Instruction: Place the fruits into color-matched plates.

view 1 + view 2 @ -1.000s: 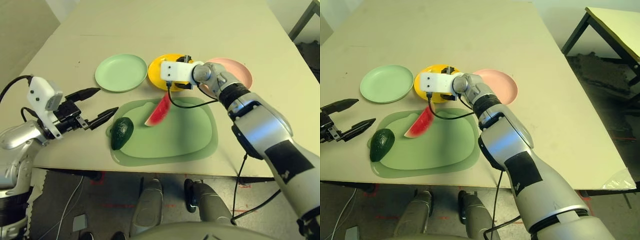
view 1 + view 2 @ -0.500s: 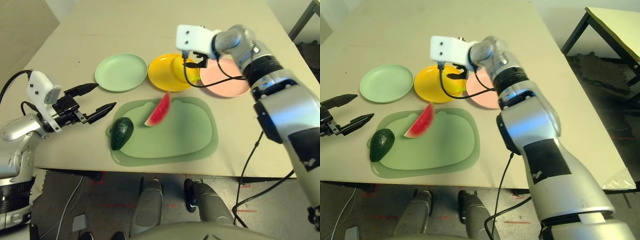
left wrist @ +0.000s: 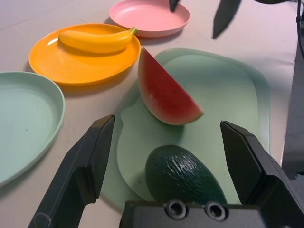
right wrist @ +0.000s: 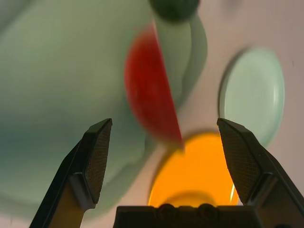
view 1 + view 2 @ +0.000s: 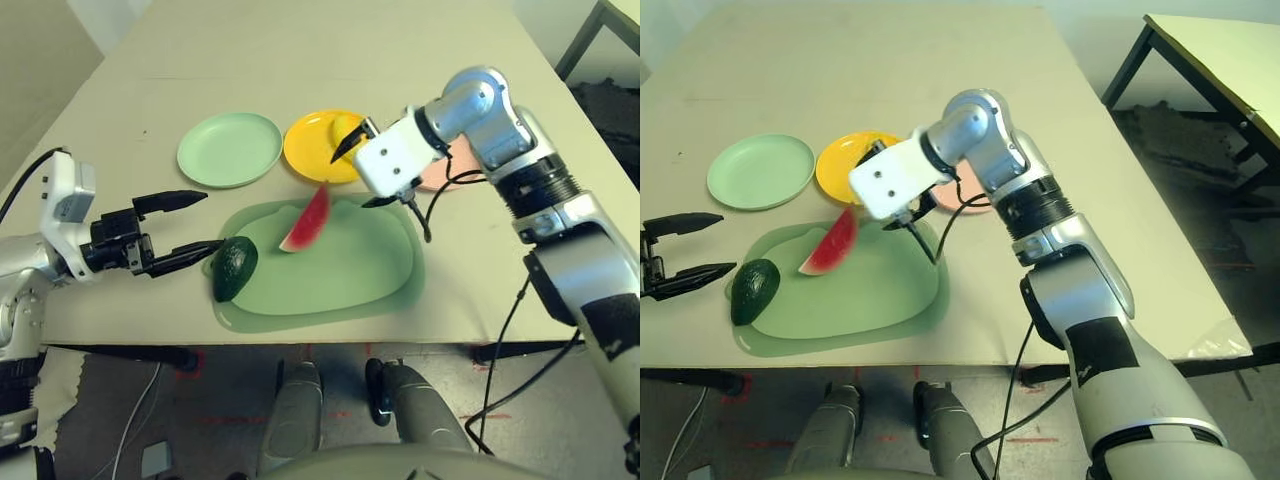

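Banana (image 3: 95, 40) is lying crosswise in yellow plate (image 3: 71, 66). Right gripper (image 5: 355, 175), jaws apart and empty, is partly hiding pink plate (image 5: 445, 170). Left gripper (image 5: 190, 225) is gaping beside avocado (image 5: 234, 268).

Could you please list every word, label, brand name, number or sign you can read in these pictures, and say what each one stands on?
There is none to read.
The banana, watermelon wedge, avocado, yellow plate, mint green plate, pink plate and green mat carry no print.
The table is plain.
The left gripper and right gripper show no label.
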Action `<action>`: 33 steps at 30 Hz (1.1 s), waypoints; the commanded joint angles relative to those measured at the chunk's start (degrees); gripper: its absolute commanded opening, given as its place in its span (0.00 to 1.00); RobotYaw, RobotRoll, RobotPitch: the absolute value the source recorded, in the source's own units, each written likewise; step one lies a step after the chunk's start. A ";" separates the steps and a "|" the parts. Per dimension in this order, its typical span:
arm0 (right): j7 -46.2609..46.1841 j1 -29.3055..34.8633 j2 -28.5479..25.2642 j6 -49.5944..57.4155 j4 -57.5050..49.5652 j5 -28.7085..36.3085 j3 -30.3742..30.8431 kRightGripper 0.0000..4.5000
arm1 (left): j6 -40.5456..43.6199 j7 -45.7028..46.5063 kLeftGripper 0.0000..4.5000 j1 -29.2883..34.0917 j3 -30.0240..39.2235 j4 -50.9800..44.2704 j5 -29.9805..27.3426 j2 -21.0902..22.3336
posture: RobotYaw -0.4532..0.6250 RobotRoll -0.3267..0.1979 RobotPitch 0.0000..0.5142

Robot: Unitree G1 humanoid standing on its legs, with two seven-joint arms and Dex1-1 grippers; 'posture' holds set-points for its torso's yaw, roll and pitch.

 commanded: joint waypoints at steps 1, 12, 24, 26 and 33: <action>-1.28 -2.27 2.13 -0.14 2.84 -1.25 2.09 0.99 | -0.15 1.58 1.00 4.49 3.06 -3.91 0.68 -0.31 | 0.55 0.62 0.37; -8.03 -9.75 8.67 -8.59 24.17 -8.01 5.90 0.99 | 0.17 7.77 1.00 16.20 11.02 -12.17 1.08 -2.73 | 0.62 0.62 0.38; -8.64 -9.67 13.42 -9.66 35.39 -12.09 7.01 0.99 | -0.09 10.57 1.00 20.07 13.41 -15.82 0.48 -5.55 | 0.67 0.62 0.38; -10.74 -9.12 13.69 -10.56 37.54 -14.34 8.18 0.99 | -0.06 10.92 1.00 20.58 13.56 -16.36 0.30 -6.26 | 0.68 0.62 0.38; -14.34 -9.32 14.63 -11.37 41.57 -17.97 9.41 0.99 | -0.46 11.52 1.00 22.19 14.17 -17.69 -0.08 -7.79 | 0.70 0.62 0.38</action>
